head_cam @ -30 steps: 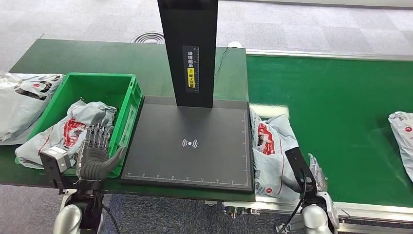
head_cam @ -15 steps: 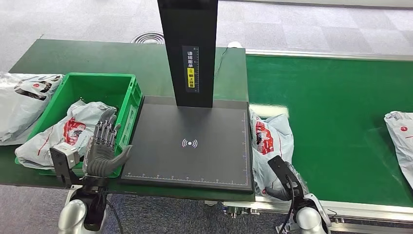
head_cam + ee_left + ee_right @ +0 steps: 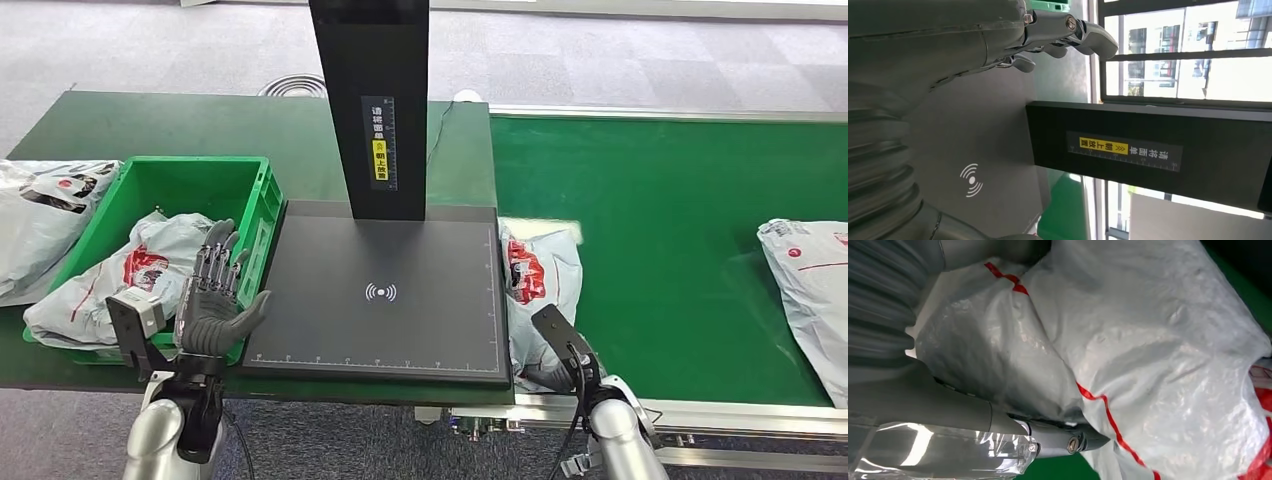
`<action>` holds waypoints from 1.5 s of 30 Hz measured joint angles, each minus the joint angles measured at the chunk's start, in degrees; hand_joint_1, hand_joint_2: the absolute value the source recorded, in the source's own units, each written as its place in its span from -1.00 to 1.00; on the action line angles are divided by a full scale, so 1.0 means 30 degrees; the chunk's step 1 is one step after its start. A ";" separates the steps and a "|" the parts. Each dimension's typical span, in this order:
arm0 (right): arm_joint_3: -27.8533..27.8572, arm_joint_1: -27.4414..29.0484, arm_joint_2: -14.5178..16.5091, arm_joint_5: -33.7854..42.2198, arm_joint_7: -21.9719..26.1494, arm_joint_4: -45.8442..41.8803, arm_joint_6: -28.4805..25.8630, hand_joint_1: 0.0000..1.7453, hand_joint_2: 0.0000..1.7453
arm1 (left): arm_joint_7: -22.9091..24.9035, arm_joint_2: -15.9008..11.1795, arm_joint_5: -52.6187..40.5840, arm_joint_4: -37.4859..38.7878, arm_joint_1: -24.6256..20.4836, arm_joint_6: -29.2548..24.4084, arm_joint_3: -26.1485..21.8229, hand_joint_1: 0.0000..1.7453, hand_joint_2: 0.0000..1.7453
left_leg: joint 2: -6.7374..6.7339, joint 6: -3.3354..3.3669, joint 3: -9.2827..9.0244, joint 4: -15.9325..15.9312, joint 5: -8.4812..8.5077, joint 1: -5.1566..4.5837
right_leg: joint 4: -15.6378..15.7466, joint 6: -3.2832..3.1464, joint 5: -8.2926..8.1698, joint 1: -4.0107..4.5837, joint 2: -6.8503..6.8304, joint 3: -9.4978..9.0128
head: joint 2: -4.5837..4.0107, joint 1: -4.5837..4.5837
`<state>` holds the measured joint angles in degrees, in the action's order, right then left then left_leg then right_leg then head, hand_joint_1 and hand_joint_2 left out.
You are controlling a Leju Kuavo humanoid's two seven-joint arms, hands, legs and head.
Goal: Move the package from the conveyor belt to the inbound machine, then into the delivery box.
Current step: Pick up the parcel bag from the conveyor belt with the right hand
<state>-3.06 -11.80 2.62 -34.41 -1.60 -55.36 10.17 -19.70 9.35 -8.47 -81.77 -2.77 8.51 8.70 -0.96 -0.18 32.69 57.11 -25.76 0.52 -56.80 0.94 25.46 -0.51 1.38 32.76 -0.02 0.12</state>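
Right hand on the package at the belt's near edge

The right hand grips the package beside the scanner; the left hand, fingers spread and holding nothing, hovers over the bin.

The left hand hangs open at the green crate's near corner, while the right hand sits against the grey package beside the black scanner pad.

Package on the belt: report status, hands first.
Right hand gripping package at belt edge. Left hand open, hovering by green box. Scanner pad bare, path unobstructed.
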 joint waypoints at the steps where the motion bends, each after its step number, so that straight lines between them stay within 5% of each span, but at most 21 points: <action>1: -0.0038 -0.0154 -0.0004 0.0074 0.0120 0.0227 -0.0058 1.00 1.00 | -0.0006 -0.0038 0.0048 0.0024 0.0013 -0.0040 0.0000 -1.00 1.00 | -0.0002 -0.0002 -0.0001 0.0000 0.0015 0.0001 | 0.0000 -0.0003 -0.0014 0.0002 0.0002 0.0000 | 0.0000 -0.0002; 32: -0.0536 -0.1127 -0.0126 0.1112 0.0987 0.1528 -0.0453 1.00 1.00 | -0.0049 -0.0350 0.0142 0.0040 0.0494 -0.0124 -0.0022 -1.00 1.00 | 0.0005 -0.0122 0.0010 -0.0010 0.0016 0.0112 | -0.0018 -0.0136 0.0017 0.0057 -0.0009 0.0044 | 0.0000 0.0004; 39: -0.0106 -0.0221 -0.0070 0.5249 0.3235 0.0152 0.0469 1.00 1.00 | -0.0355 -0.0370 0.0135 0.0022 0.0745 -0.0286 -0.0067 -1.00 1.00 | 0.0015 -0.0124 0.0122 -0.0010 0.0018 0.0111 | -0.0034 -0.0137 0.0016 0.0052 -0.0016 0.0150 | 0.0000 0.0000; 42: 0.0533 0.0392 0.0266 0.9327 0.5828 -0.1090 0.0607 1.00 1.00 | -0.0657 -0.0379 0.0131 -0.0086 0.0990 -0.0535 -0.0095 -1.00 1.00 | 0.0028 -0.0134 0.0214 -0.0009 0.0028 0.0104 | -0.0061 -0.0140 0.0015 0.0047 -0.0024 0.0251 | 0.0000 0.0000; 45: 0.1733 0.0631 0.1287 1.5397 0.9261 -0.3564 -0.1073 1.00 1.00 | -0.1045 -0.0379 0.0115 -0.0279 0.1266 -0.0825 -0.0117 -1.00 1.00 | 0.0073 -0.0158 0.0293 -0.0008 0.0055 0.0087 | -0.0081 -0.0146 0.0024 0.0036 -0.0068 0.0346 | 0.0000 0.0011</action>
<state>2.14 -9.90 6.48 11.78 26.18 -66.05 6.95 -22.84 8.22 -8.13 -82.60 1.03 6.03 8.35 -0.74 -0.65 33.57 57.08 -25.60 0.78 -57.05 0.50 25.54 -0.41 1.18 33.80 -0.02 0.15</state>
